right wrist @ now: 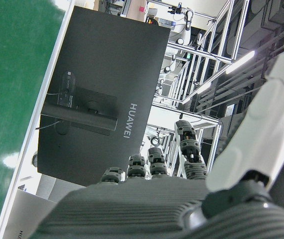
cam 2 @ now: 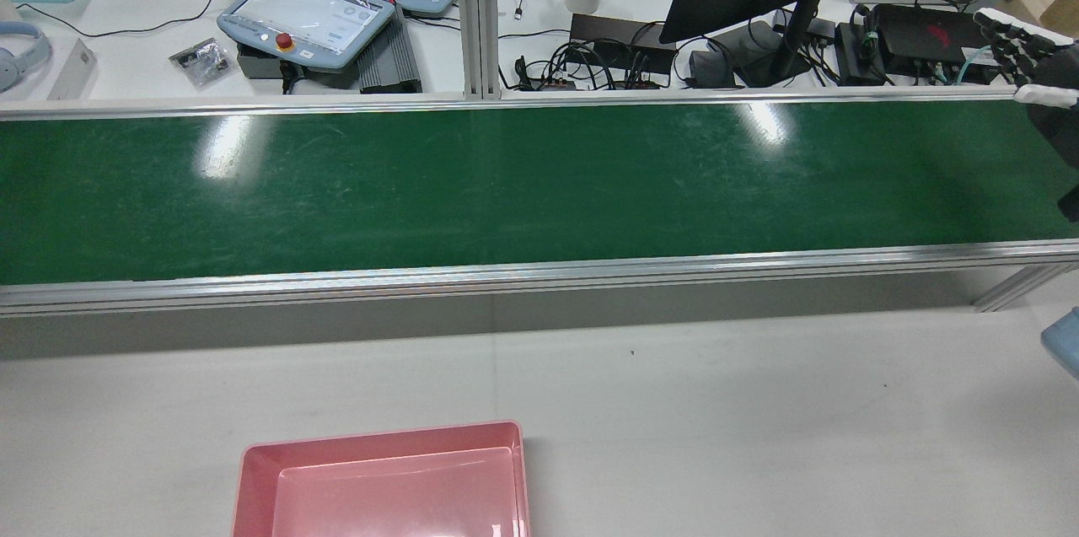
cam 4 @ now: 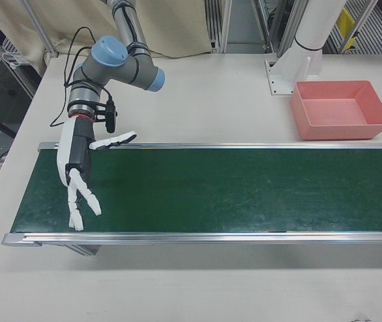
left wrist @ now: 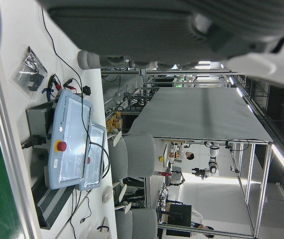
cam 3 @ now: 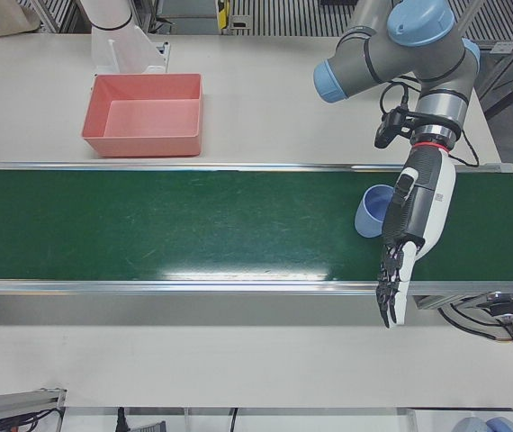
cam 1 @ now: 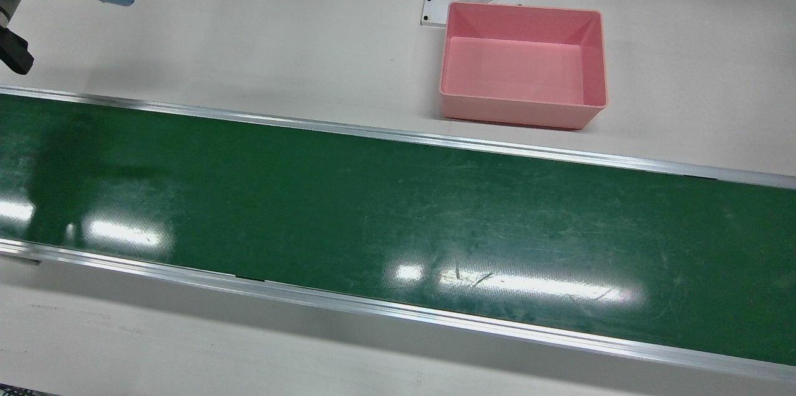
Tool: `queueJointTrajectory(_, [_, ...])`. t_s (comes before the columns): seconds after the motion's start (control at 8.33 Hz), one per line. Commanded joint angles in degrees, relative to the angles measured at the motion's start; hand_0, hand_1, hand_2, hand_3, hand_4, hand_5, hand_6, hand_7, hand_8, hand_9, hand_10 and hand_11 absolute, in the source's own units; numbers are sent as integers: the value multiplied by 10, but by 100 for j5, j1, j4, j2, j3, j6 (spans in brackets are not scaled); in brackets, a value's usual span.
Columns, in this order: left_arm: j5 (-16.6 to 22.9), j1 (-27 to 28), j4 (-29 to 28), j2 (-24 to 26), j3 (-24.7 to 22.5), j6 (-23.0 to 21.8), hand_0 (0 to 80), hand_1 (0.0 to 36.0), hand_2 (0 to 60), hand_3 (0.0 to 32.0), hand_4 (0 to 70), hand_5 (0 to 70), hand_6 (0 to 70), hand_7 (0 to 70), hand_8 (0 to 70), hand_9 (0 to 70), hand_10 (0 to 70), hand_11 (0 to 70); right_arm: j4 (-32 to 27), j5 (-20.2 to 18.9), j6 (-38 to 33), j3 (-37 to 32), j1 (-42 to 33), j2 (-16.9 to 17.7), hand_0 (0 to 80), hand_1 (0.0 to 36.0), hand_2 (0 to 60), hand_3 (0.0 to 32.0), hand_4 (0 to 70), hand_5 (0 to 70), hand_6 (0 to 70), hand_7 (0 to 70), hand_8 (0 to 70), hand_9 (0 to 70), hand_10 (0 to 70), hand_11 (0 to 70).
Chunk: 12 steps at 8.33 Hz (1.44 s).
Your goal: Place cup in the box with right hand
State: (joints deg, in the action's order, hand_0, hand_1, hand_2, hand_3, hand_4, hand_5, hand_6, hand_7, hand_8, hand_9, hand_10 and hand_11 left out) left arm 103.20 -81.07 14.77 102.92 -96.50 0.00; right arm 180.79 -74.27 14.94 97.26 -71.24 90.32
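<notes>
Showing the opening step of the task, with the grasp not yet begun. Picturing a light blue cup [cam 3: 372, 210] sitting on the green conveyor belt [cam 3: 193, 225] at the end served by the left arm, just beside the left hand [cam 3: 414, 225]. Hovering nearly level over that end of the belt, released and gripping nothing; being partly overlapped by it in the left-front view, so not allowing a call on whether cup and hand are touching, nor on whether the cup is upright or tilted. Hovering at the opposite end of the belt, well apart from the cup: the right hand [cam 4: 77, 168], white-backed, with fingers spread wide, likewise released and empty. Waiting on the pale desk [cam 4: 198, 87] behind the belt: the pink box [cam 4: 342, 131], empty, sitting between the two arms' working ends and close to a white pedestal [cam 4: 298, 60]. Judging the next move as calling for cup and right hand to be brought together, most likely by the belt carrying the cup along. Then calling for closing the fingers around the cup, lifting it clear of the belt's metal rail, and lowering it inside the box walls before letting go.
</notes>
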Motion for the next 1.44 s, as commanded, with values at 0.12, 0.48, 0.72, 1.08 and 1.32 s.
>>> queueJointTrajectory(0.12, [-2, -5, 0, 0, 0, -8, 0, 0, 0, 0, 0, 0, 0, 0, 0, 0, 0, 0, 0, 0, 0, 65, -47, 12, 475, 64, 0, 0, 42, 40, 49, 150, 40, 96, 14, 35])
queueJointTrajectory(0.48, [-2, -5, 0, 0, 0, 0, 0, 0, 0, 0, 0, 0, 0, 0, 0, 0, 0, 0, 0, 0, 0, 83, -30, 29, 474, 63, 0, 0, 64, 39, 50, 157, 38, 95, 15, 35])
queueJointTrajectory(0.72, [-2, 4, 0, 0, 0, 0, 0, 0, 0, 0, 0, 0, 0, 0, 0, 0, 0, 0, 0, 0, 0, 82, -30, 38, 474, 62, 0, 0, 71, 39, 50, 158, 41, 99, 16, 37])
queueJointTrajectory(1.08, [-2, 4, 0, 0, 0, -8, 0, 0, 0, 0, 0, 0, 0, 0, 0, 0, 0, 0, 0, 0, 0, 91, -21, 64, 474, 62, 0, 0, 78, 38, 51, 160, 45, 104, 15, 35])
queueJointTrajectory(1.32, [-2, 4, 0, 0, 0, 0, 0, 0, 0, 0, 0, 0, 0, 0, 0, 0, 0, 0, 0, 0, 0, 91, -21, 65, 474, 62, 0, 0, 81, 38, 51, 162, 45, 106, 14, 33])
